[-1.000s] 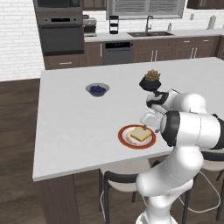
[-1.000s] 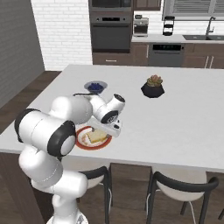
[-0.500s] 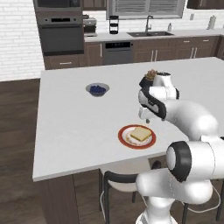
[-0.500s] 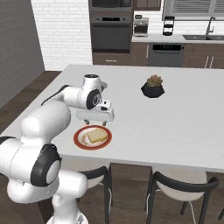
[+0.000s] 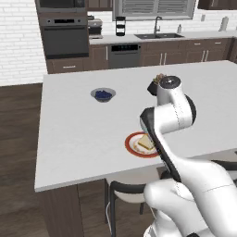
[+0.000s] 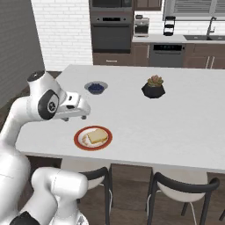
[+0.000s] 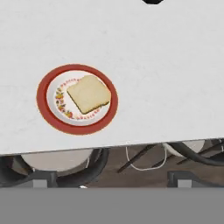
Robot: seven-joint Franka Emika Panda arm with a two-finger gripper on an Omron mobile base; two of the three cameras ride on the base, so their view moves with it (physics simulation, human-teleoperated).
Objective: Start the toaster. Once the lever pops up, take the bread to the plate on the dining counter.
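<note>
The bread (image 7: 89,93) lies flat on the red-rimmed plate (image 7: 45,107) near the front edge of the white dining counter (image 7: 166,65). In the base views the same bread (image 6: 97,136) (image 5: 146,142) rests on the plate (image 6: 79,140) (image 5: 130,144). My gripper (image 6: 84,115) hangs above the counter, up and to the left of the plate, apart from the bread, and it looks open with nothing in it. The hand camera looks straight down on the plate from well above. The toaster and its lever are out of view.
A small light grey bowl of dark blue berries (image 6: 95,87) (image 5: 102,95) and a black plant pot (image 6: 154,89) (image 5: 154,86) stand farther back on the counter. Dark stools (image 6: 184,189) sit under its front edge. Oven and sink line the back wall.
The gripper has risen off the plate and drawn back to the near left side. The bread stays lying on the plate.
</note>
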